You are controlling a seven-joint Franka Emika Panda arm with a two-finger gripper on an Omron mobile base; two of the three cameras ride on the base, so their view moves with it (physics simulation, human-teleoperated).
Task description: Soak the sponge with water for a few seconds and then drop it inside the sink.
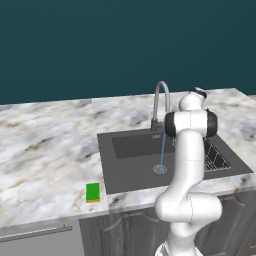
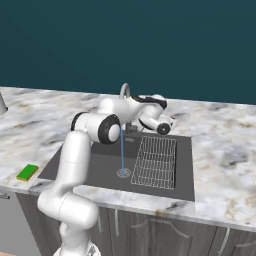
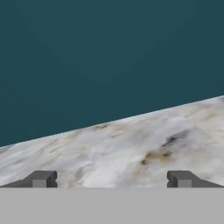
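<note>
The two-finger claw is seen spread wide in the hand view, its two small dark fingertips set far apart with nothing held between them. Beyond the tips a stretch of pale marble-patterned desk is shown, tilted, and behind it a plain dark teal wall.

In the right base view the white arm with dark joints is seen rising from the lower left, bent at a raised elbow above the near left part of the basin, with the forearm reaching level across the back of the basin. The hand is held above the basin's rear edge and turned toward the back of the desk and the wall.

One wide dark grey rectangular recessed sink is set into the desk. One curved grey faucet stands at its back edge, and one thin straight pale-blue stream of water is seen falling to the single round metal drain. One wire mesh rack lies in the right part of the basin.

One small bright green rectangular sponge with a thin yellow-orange layer lies flat on the desk just beside the sink's near left corner, well apart from the claw and from the water. Dark grey cabinet doors are seen below the desk front.
</note>
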